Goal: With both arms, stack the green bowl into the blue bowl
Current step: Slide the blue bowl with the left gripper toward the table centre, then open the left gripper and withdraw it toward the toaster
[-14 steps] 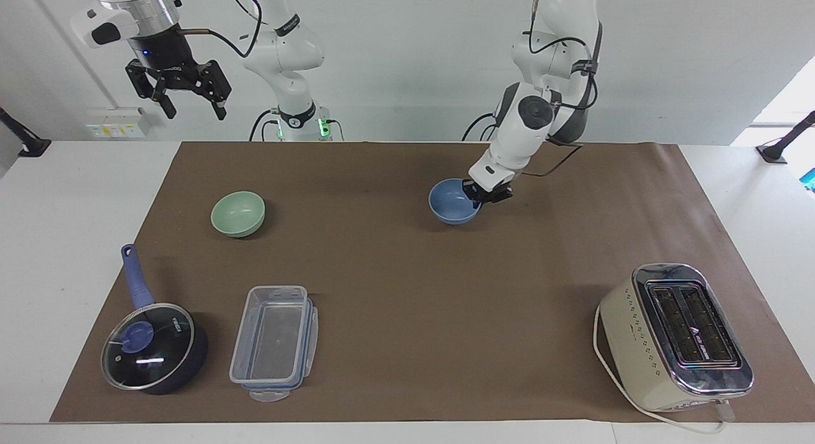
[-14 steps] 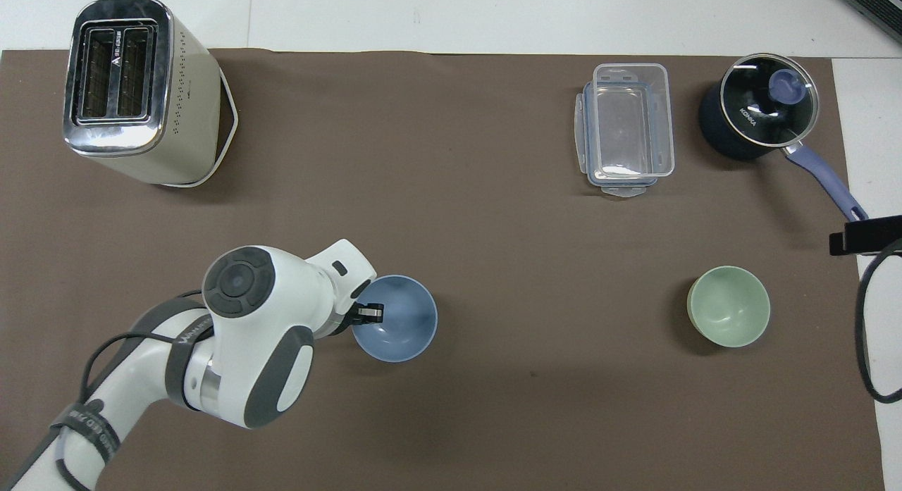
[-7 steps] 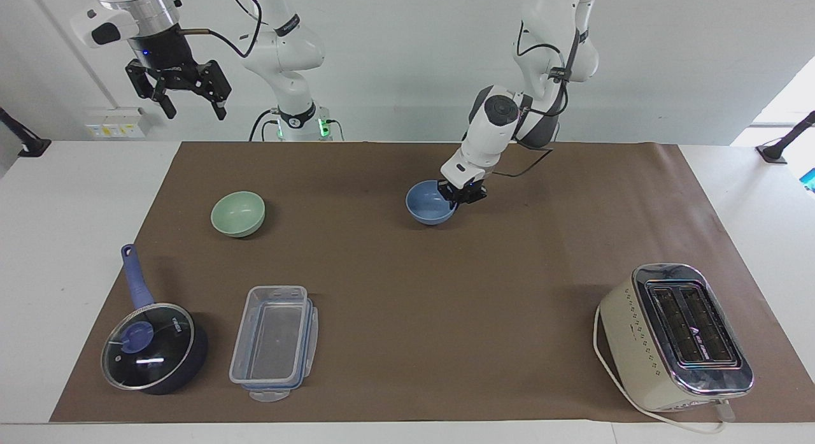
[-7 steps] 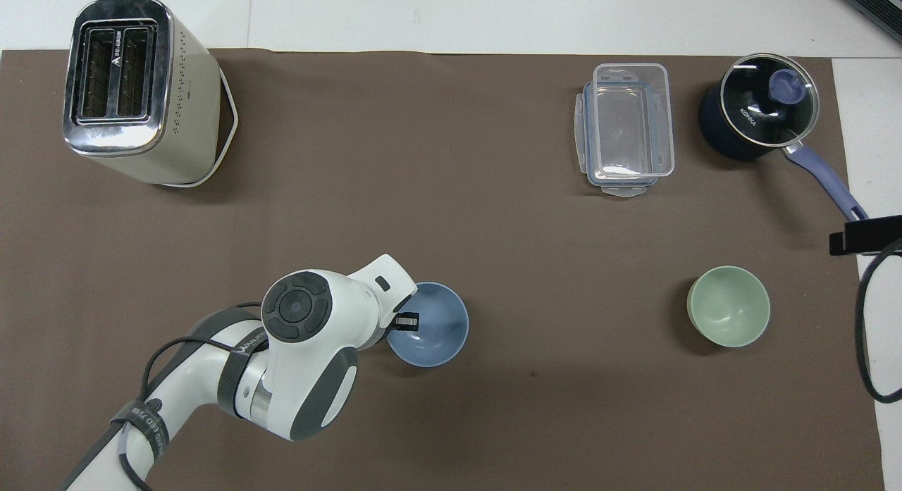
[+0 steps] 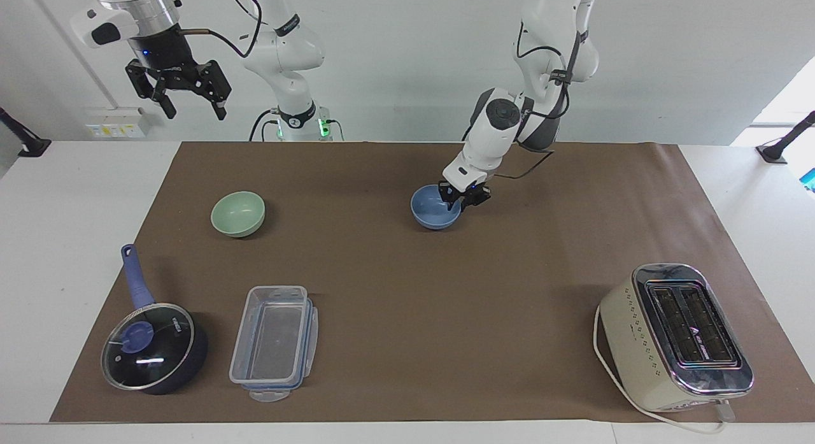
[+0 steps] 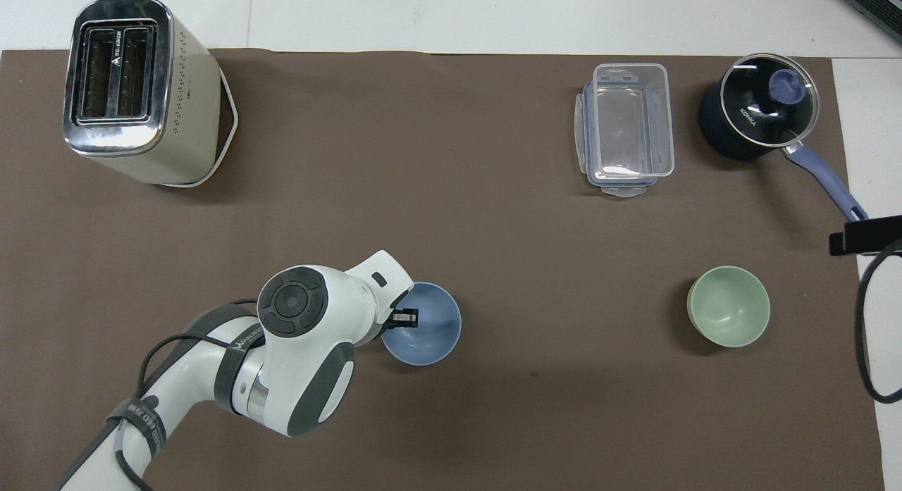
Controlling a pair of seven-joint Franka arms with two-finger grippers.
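The blue bowl point(image 5: 434, 214) sits low at the middle of the brown mat; it also shows in the overhead view point(image 6: 426, 329). My left gripper point(image 5: 461, 198) is opening at its rim on the side toward the left arm's end, one finger inside the bowl point(image 6: 404, 318). The bowl rests on the mat. The green bowl point(image 5: 238, 213) stands alone on the mat toward the right arm's end point(image 6: 728, 306). My right gripper point(image 5: 189, 104) is open and empty, and waits raised high near the right arm's end.
A cream toaster point(image 5: 675, 336) stands farthest from the robots at the left arm's end. A clear plastic container point(image 5: 275, 342) and a dark blue saucepan with glass lid point(image 5: 153, 345) stand farther from the robots than the green bowl.
My left gripper has carried the blue bowl toward the right arm's end of the table, then settled it slightly lower. The right arm has barely moved.
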